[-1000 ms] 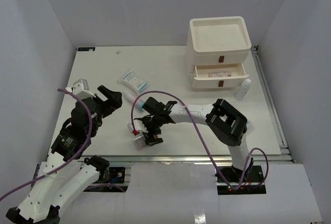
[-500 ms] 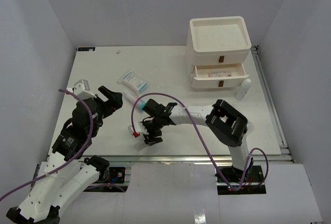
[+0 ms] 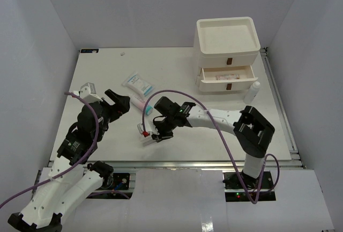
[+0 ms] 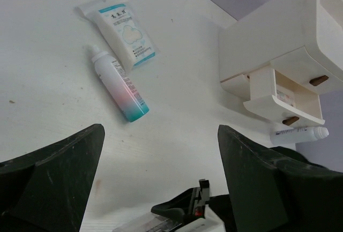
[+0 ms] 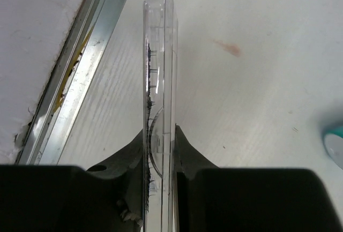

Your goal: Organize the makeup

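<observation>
Case: clear flat case (image 5: 159,109), on edge, at 7 o'clock on the table (image 3: 177,66), near the front rail (image 5: 80,71).
Change: right gripper (image 3: 151,134), wide a second ago, now clamps the case; release next.
Right arm: reaches low toward 9 o'clock; elbow has swung outward.
Left gripper (image 3: 117,102): spread wide, empty, at 9 o'clock of tube (image 4: 119,84).

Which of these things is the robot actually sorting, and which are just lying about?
Job: clear case in the right gripper; printed packet; pink tube; white bottle, probably.
Lying about: white drawer box, likely the storage; white speck at the far edge.
</observation>
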Controlling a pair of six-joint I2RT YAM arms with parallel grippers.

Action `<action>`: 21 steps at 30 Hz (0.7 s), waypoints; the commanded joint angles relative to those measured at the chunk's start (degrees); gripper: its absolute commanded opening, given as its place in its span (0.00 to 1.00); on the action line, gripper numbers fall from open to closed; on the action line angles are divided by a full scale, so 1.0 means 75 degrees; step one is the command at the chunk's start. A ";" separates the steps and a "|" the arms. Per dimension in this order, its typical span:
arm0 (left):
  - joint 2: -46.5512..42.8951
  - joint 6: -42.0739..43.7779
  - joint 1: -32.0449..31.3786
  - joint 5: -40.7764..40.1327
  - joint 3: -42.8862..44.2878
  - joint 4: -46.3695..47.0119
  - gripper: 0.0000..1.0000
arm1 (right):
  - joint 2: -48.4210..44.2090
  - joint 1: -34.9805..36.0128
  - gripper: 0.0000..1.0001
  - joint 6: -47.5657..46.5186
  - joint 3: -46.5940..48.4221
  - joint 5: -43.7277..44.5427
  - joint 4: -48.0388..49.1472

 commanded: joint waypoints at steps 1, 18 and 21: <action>0.0124 -0.0075 -0.0003 0.0638 -0.0418 0.0691 0.98 | -0.1230 -0.0827 0.08 0.0089 0.0028 -0.0049 -0.0521; 0.3325 0.0070 -0.0004 0.4213 -0.0589 0.4169 0.98 | -0.3276 -0.6594 0.08 -0.1327 0.0946 0.2257 -0.0933; 0.3794 0.0080 0.0005 0.4494 -0.0428 0.4402 0.98 | -0.3053 -0.7038 0.08 -0.1898 0.1047 0.2533 -0.0545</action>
